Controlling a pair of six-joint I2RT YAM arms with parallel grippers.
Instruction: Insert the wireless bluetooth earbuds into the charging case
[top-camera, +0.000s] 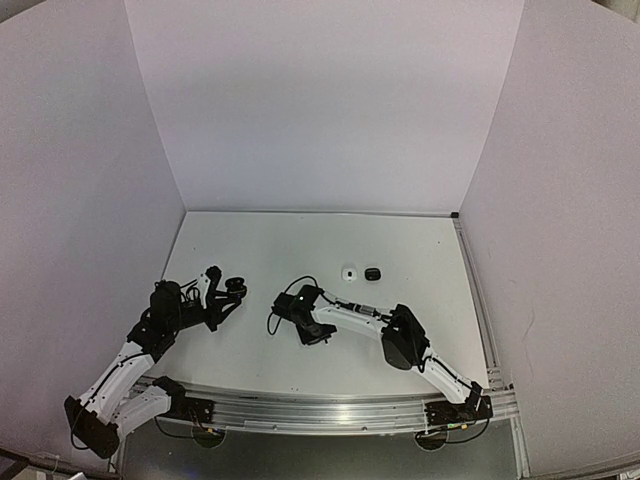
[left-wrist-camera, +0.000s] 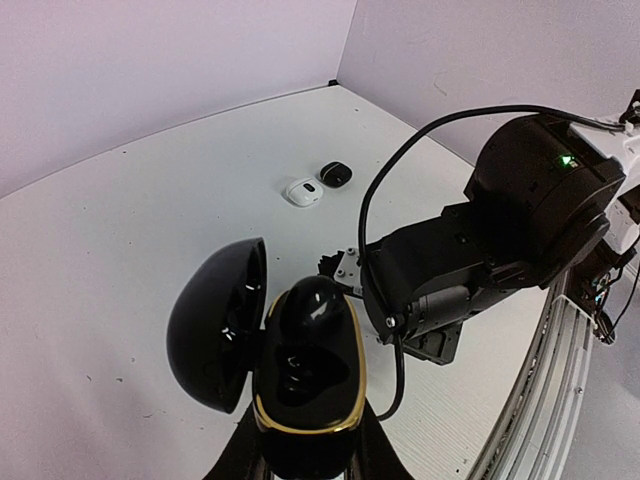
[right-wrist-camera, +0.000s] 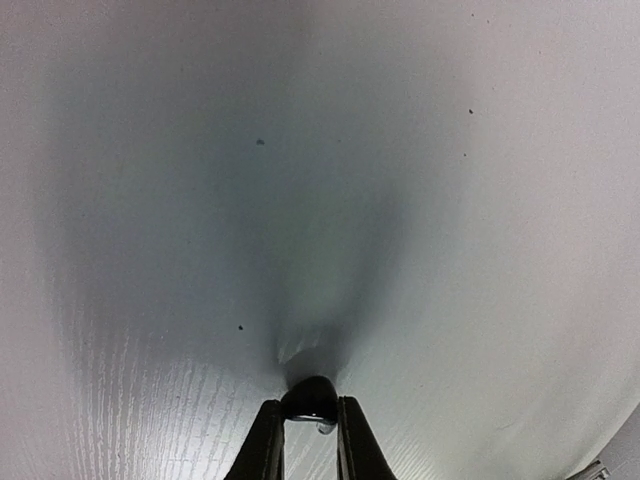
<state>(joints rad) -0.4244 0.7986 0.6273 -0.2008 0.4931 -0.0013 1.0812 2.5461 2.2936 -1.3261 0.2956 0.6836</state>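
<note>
Left claw (left-wrist-camera: 308, 458) grips open case (left-wrist-camera: 305, 375), right claw (right-wrist-camera: 311, 445) pinches black earbud (right-wrist-camera: 310, 398)

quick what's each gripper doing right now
Left gripper: closed, holding the open glossy black charging case with a gold rim.
Right gripper: fingers closed on a tiny black earbud.

- Open case (left-wrist-camera: 305, 375) sits in left gripper (left-wrist-camera: 305, 455), lid swung out at 9 o'clock.
- Earbud (right-wrist-camera: 310, 397) sits between right gripper (right-wrist-camera: 308, 425) fingertips, down at the counter (right-wrist-camera: 420, 200).
- First closed case (top-camera: 349, 272) and second closed case (top-camera: 373, 273) lie side by side, 1 o'clock of right gripper.
</note>
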